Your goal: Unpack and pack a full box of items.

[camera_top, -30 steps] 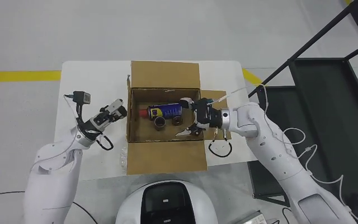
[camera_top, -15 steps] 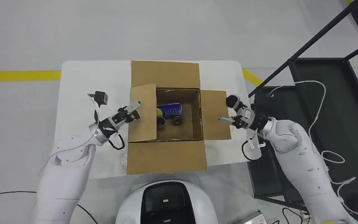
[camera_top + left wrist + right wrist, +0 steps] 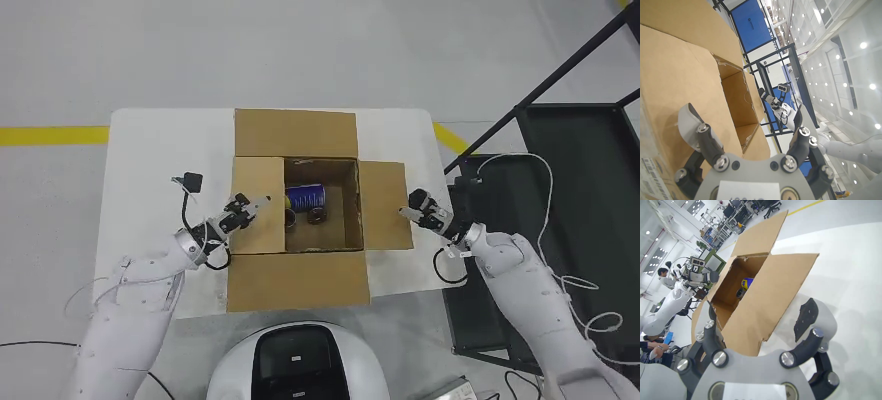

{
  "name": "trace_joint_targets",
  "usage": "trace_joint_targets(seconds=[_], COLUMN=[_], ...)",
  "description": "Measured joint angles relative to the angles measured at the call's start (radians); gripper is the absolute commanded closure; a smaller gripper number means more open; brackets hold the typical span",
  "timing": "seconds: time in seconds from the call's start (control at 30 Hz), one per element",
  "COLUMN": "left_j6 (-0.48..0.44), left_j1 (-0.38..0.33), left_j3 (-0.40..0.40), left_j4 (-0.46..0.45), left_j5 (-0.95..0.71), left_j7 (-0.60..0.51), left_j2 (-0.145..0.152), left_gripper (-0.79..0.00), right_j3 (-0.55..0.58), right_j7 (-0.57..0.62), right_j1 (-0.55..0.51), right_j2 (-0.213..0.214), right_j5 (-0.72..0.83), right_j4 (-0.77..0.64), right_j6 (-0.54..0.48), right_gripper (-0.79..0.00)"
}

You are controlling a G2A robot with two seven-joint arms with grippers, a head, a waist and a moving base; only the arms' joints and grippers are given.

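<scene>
- In the middle of the white table [image 3: 160,150]: a brown cardboard box [image 3: 351,200], open at the top.
- Far flap [image 3: 295,130] and near flap [image 3: 298,282] laid flat outward. Right flap [image 3: 385,205] also flat outward, over the table on the side of the right arm.
- Left flap [image 3: 258,190] folded inward, covering the left part of the opening.
- Inside the box, on the bottom: a blue and yellow spray can [image 3: 305,193] lying on its side. Just beside it, on the near side, two small dark round containers [image 3: 316,214], close together, one of them partly under the left flap.
- Left gripper [image 3: 248,206] at the left flap, fingers spread wide, nothing held.
- In the left wrist view one white fingertip [image 3: 687,117] right in front of the cardboard; touching or not, impossible to tell.
- Right gripper [image 3: 412,209] just beside the outer edge of the right flap, low over the table, fingers also wide apart and empty.
- In the right wrist view a corner of the right flap between the two fingers; contact with the pads impossible to tell.
- To the right of the table, well apart from the box: a black metal rack [image 3: 560,200].
- On the grey floor to the left of the table: a yellow line [image 3: 50,134].
</scene>
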Motion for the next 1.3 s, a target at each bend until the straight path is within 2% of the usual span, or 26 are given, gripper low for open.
trace_joint_targets(seconds=[0.1, 0.2, 0.4, 0.53, 0.7, 0.8, 0.93, 1.13, 1.3], left_j6=[0.002, 0.003, 0.014, 0.017, 0.013, 0.007, 0.004, 0.002, -0.002], left_j1=[0.004, 0.005, -0.008, -0.018, -0.019, -0.012, 0.002, 0.019, 0.023], left_j3=[0.002, 0.004, 0.001, -0.006, -0.021, -0.036, -0.063, -0.093, -0.102], left_j4=[-0.003, -0.003, 0.017, 0.029, 0.026, 0.020, 0.012, 0.001, -0.007], left_j5=[0.005, 0.008, -0.003, -0.020, -0.042, -0.057, -0.073, -0.061, -0.009], left_j7=[0.005, 0.005, 0.038, 0.059, 0.072, 0.077, 0.080, 0.066, 0.084], left_j2=[0.001, 0.003, 0.003, 0.003, 0.006, 0.008, 0.013, 0.021, 0.026], left_gripper=[-0.785, -0.785, -0.785, -0.785, -0.785, -0.785, -0.785, -0.785, -0.785], right_j3=[-0.048, -0.077, -0.047, -0.009, -0.048, -0.120, -0.243, -0.371, -0.428], right_j7=[0.014, 0.021, 0.074, 0.152, 0.288, 0.366, 0.422, 0.379, 0.331], right_j1=[0.039, 0.048, 0.000, -0.037, -0.002, 0.065, 0.180, 0.310, 0.365], right_j2=[-0.012, -0.018, 0.000, 0.017, 0.017, 0.002, -0.032, -0.085, -0.113], right_j5=[0.046, 0.103, 0.212, 0.282, 0.375, 0.410, 0.387, 0.227, 0.103], right_j4=[0.043, 0.017, -0.155, -0.309, -0.399, -0.382, -0.279, -0.137, -0.071], right_j6=[-0.003, -0.002, -0.002, -0.002, -0.002, -0.002, -0.002, -0.002, 0.023], right_gripper=[-0.785, -0.785, -0.785, -0.785, -0.785, -0.785, -0.785, -0.785, -0.785])
